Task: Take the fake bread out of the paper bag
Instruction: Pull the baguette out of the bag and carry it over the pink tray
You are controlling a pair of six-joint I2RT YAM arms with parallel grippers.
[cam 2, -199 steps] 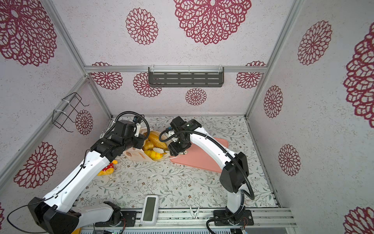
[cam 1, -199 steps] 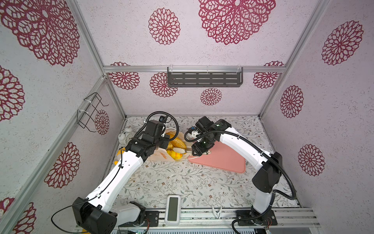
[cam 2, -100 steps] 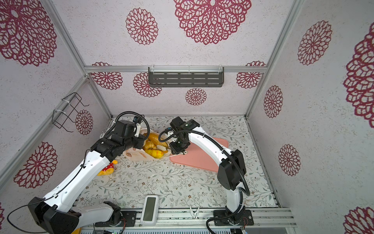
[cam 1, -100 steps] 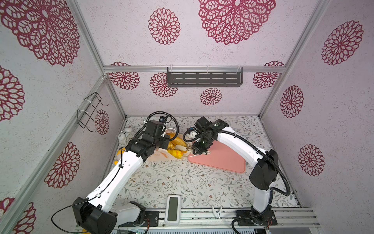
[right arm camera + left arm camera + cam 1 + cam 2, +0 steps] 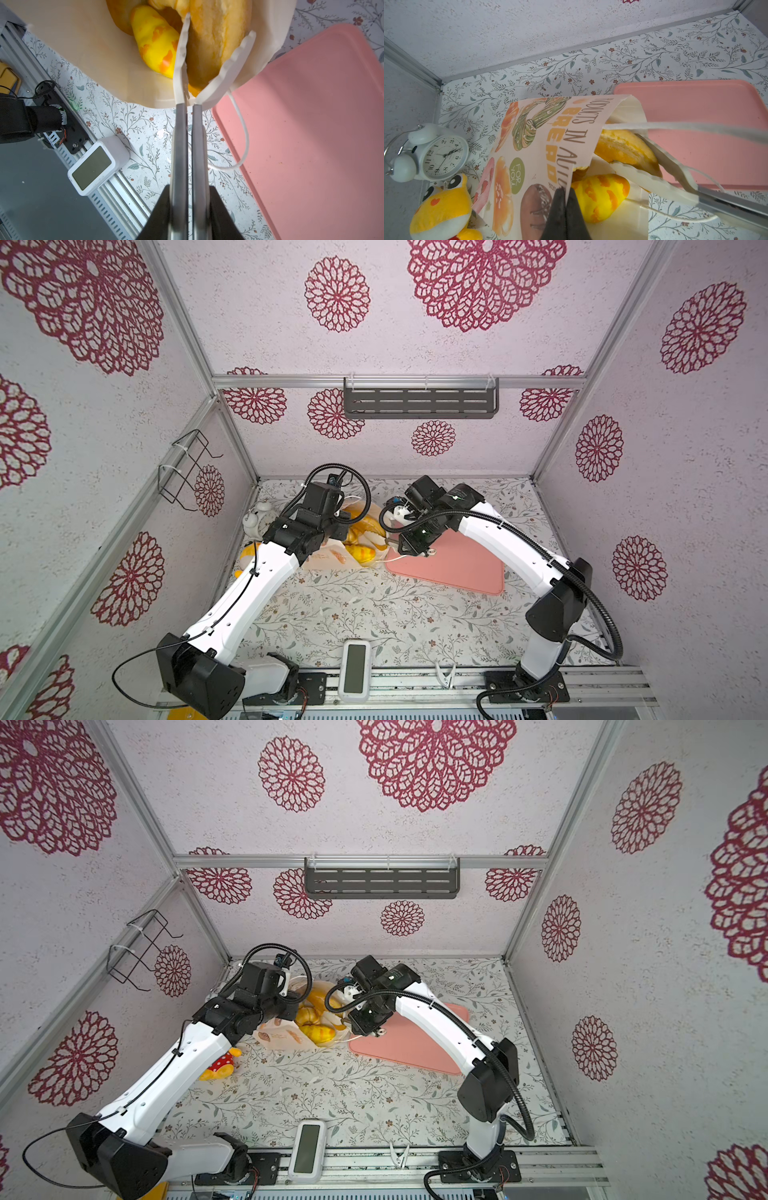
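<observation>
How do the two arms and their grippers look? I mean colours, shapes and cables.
The left arm and right arm have white shells with black joints. A black ribbed hose loops at each wrist. The left gripper and right gripper have black fingers that taper towards the tips.
</observation>
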